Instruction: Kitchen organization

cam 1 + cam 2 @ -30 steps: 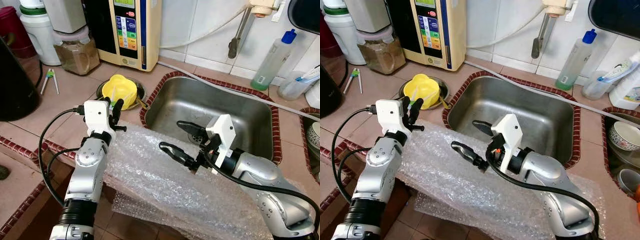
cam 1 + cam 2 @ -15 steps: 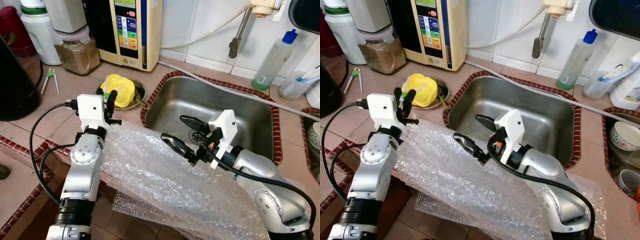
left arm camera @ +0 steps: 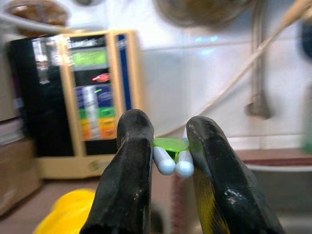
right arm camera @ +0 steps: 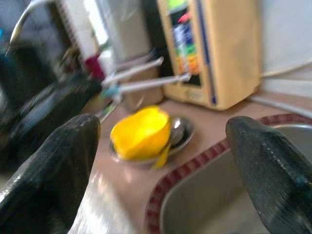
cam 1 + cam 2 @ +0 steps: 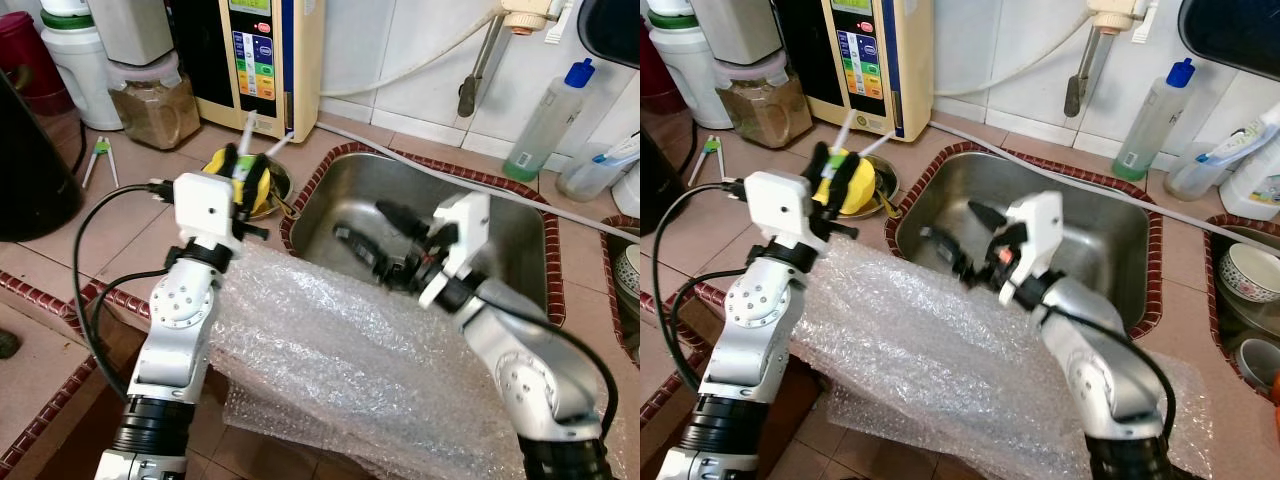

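Note:
My left gripper [image 5: 243, 172] is shut on a pair of white training chopsticks [image 5: 262, 138] joined by a green clip [image 3: 169, 144]. The sticks point up and back toward the beige water machine [image 5: 260, 60]. The gripper hangs just in front of a yellow bowl [image 5: 862, 183] on a small metal plate [image 4: 181, 130] beside the sink. My right gripper [image 5: 378, 232] is open, with nothing between its fingers [image 4: 53, 170], and hovers over the left part of the steel sink [image 5: 500, 240]. A sheet of bubble wrap [image 5: 330, 350] lies over the counter's front edge under both arms.
A second pair of chopsticks [image 5: 100, 155] lies on the counter at the left, next to a black kettle [image 5: 30, 160]. A jar [image 5: 150, 100] stands at the back left. A green bottle [image 5: 545, 120] stands behind the sink. A bowl [image 5: 1248, 272] sits at the far right.
My left gripper has moved back toward the yellow bowl, and the chopsticks now stick up above it. My right gripper has moved off the bubble wrap to above the sink.

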Controlling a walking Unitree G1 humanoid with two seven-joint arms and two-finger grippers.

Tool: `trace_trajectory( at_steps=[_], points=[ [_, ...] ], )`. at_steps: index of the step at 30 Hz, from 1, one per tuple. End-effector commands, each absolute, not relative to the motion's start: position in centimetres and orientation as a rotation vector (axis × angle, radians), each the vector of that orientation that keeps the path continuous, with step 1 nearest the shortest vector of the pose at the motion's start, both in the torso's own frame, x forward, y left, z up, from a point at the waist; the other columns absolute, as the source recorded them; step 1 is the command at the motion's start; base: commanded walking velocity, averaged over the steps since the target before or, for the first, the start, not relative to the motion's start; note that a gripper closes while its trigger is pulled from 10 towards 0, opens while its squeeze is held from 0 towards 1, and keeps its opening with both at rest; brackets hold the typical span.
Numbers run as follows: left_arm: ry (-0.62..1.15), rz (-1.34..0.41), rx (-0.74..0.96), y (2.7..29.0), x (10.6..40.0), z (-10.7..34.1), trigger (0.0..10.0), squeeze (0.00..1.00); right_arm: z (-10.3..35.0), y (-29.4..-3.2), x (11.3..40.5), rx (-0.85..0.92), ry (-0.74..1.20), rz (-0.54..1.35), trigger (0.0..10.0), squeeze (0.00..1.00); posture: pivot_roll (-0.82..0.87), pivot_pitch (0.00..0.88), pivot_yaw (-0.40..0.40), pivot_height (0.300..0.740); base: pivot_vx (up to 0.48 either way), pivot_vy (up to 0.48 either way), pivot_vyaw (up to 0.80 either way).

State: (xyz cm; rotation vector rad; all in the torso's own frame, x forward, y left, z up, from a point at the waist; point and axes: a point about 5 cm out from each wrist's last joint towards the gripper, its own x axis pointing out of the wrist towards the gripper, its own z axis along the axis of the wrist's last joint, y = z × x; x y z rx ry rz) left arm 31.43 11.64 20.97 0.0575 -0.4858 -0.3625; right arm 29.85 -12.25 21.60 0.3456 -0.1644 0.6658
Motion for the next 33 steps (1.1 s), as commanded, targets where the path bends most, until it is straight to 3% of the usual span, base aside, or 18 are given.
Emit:
trace_trajectory(
  at_steps=[1, 4, 9, 15, 24, 25, 26, 27, 33],
  points=[
    [-0.512, -0.418, 0.037, 11.0, 31.1, 21.7, 0.0, 0.0, 21.6, -13.1, 30.3, 0.413, -0.16, 0.605, 10.0, 0.0, 0.0, 0.087, -0.036, 0.74, 0.0, 0.0, 0.0],
    [-0.514, -0.534, -0.081, 9.4, 30.5, 22.3, 0.0, 0.0, 21.5, -13.7, 31.1, 0.584, -0.164, 0.503, 10.0, 0.0, 0.0, 0.086, -0.033, 0.74, 0.0, 0.0, 0.0],
    [-0.497, -0.594, -0.13, 8.6, 30.2, 22.4, 0.0, 0.0, 21.2, -13.5, 31.4, 0.606, -0.153, 0.485, 10.0, 0.0, 0.0, 0.084, -0.033, 0.74, 0.0, 0.0, 0.0],
    [-0.46, -0.695, -0.168, 7.3, 29.6, 21.9, 0.0, 0.0, 21.8, -12.5, 32.4, 0.872, -0.148, 0.466, 10.0, 0.0, 0.0, 0.08, -0.033, 0.74, 0.0, 0.0, 0.0],
    [-0.442, -0.732, -0.182, 6.3, 29.3, 21.5, 0.0, 0.0, 21.6, -11.2, 33.1, 0.983, -0.11, 0.487, 10.0, 0.0, 0.01, 0.082, -0.033, 0.74, 0.0, 0.0, 0.0],
    [-0.44, -0.738, -0.183, 6.2, 29.2, 21.5, 0.0, 0.0, 21.6, -11.0, 33.2, 1.0, -0.106, 0.489, 9.4, 0.0, 0.01, 0.084, -0.033, 0.74, 0.0, 0.0, 0.0],
    [-0.438, -0.742, -0.184, 6.2, 29.2, 21.5, 0.0, 0.0, 21.6, -10.9, 33.3, 1.012, -0.104, 0.491, 9.4, 0.0, 0.01, 0.084, -0.033, 0.74, 0.0, 0.0, 0.0],
    [-0.437, -0.745, -0.184, 6.1, 29.2, 21.5, 0.0, 0.0, 21.6, -10.8, 33.3, 1.026, -0.104, 0.494, 0.0, 0.0, 0.01, 0.084, -0.034, 0.74, 0.0, 0.0, 0.0],
    [-0.431, -0.752, -0.187, 5.9, 29.1, 21.3, 0.0, 0.0, 22.0, -10.4, 33.9, 1.069, -0.109, 0.487, 0.0, 0.0, 0.01, 0.086, -0.034, 0.74, 0.0, 0.0, 0.0]
  ],
)
